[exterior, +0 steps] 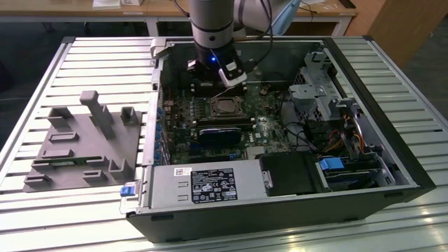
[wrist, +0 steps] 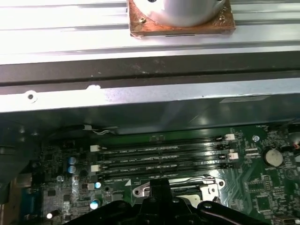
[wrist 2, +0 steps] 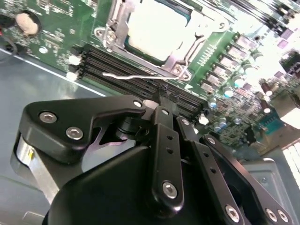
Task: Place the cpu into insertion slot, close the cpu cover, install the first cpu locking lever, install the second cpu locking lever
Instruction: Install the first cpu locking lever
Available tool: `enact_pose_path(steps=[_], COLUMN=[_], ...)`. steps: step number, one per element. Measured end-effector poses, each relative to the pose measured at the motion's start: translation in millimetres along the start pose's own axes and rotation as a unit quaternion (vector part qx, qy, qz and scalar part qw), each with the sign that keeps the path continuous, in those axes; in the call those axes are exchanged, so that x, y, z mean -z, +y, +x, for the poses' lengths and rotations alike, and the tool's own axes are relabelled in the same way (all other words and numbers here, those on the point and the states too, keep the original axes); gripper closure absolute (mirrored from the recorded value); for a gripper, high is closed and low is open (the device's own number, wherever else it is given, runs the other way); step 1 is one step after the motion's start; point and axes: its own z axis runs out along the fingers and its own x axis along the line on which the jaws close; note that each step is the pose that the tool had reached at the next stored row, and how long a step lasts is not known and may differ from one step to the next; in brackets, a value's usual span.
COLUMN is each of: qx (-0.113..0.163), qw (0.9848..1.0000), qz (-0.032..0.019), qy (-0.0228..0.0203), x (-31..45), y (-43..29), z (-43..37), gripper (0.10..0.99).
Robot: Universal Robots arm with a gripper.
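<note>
The cpu (wrist 2: 154, 28) lies seated in the insertion slot (exterior: 213, 108), pale face up. The cpu cover (wrist 2: 177, 58) appears to be down over it, its frame around the chip's edges. One thin locking lever (wrist 2: 133, 75) lies across the black memory slots (wrist 2: 101, 61) just beside the socket, not hooked so far as can be judged. The gripper (wrist 2: 163, 96) hangs low just beside that lever, its fingers apparently drawn together with nothing between them. Risk: an unlatched lever leaves the cover free to lift. A sideways sweep of the tips could also snag and bend the wire or scrape the memory slot latches. The computer case (exterior: 280, 218) holds the green motherboard (exterior: 273, 134), a grey power supply box (exterior: 203, 184) and cables. A grey fixture tray (exterior: 129, 144), on the exterior view's left, carries upright posts and what looks like a narrow green strip in one recess.
</note>
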Motion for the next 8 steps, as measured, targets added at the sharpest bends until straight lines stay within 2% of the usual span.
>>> enact_pose_path(steps=[6,8], qx=[0.011,0.014], qw=[0.9990,0.9984], qz=[-0.0004,-0.0008], qy=[-0.0426,-0.0550], x=[-0.7,-1.0], y=[-0.4,-0.5], z=[2.2,2.4], gripper=[0.980,0.980])
